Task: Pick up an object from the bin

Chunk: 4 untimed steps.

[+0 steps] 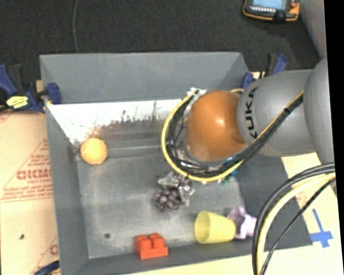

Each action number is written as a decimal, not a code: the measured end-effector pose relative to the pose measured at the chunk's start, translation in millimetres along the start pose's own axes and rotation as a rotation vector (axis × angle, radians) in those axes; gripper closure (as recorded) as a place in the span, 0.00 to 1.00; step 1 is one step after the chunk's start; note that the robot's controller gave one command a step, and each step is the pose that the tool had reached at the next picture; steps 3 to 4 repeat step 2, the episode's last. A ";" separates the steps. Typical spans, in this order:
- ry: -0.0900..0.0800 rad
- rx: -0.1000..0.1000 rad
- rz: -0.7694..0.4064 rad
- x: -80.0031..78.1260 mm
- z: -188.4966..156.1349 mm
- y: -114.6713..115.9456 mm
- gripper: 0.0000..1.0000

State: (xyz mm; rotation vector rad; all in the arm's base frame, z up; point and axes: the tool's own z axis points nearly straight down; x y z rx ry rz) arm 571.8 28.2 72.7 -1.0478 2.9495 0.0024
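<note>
Position of gripper (pixel 178 182): centre of the grey bin (pixel 67 188), under the orange wrist cover (pixel 212 125), at the far-right edge of a dark purple grape bunch (pixel 167 200). Open or closed state cannot be told, as the cover and cables hide most of the gripper. The grape bunch lies on the bin floor, mid-bin. Other contents: an orange ball (pixel 93 151) at far left, a red brick (pixel 151 246) against the near wall, a yellow cup (pixel 213 227) on its side at near right, and a lilac item (pixel 244 222) touching the cup's right side.
</note>
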 end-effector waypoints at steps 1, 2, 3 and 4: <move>-0.001 0.001 0.002 0.6 -12.4 -0.2 1.00; 0.001 0.000 0.003 0.7 -32.8 -0.3 1.00; 0.001 0.000 0.003 0.7 -32.8 -0.3 1.00; 0.001 0.000 0.003 0.7 -32.8 -0.3 1.00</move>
